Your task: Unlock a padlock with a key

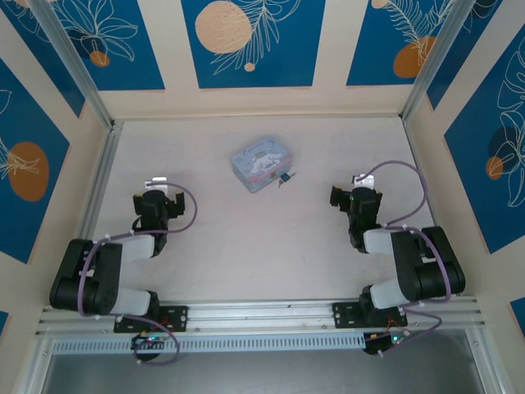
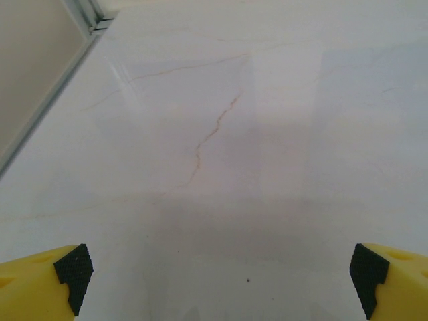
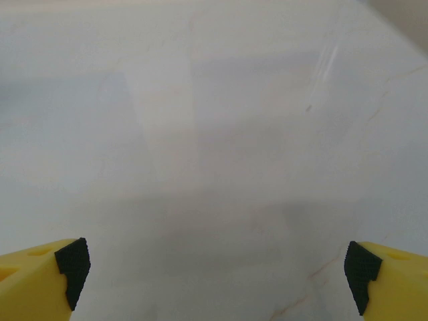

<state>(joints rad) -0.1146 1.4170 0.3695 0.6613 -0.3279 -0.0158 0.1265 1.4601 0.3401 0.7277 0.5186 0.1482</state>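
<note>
— Left gripper: spread wide, nothing between the pads, low over the pale table. And right?
— Right gripper: same, fully apart, empty.
— Padlock?
— Padlock: flat on the table, just beside the right corner of the pale blue tin. Well apart from both grippers, nearer the right.

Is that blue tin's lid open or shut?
Shut: the blue tin shows its printed lid lying flat, covering the whole box.
</note>
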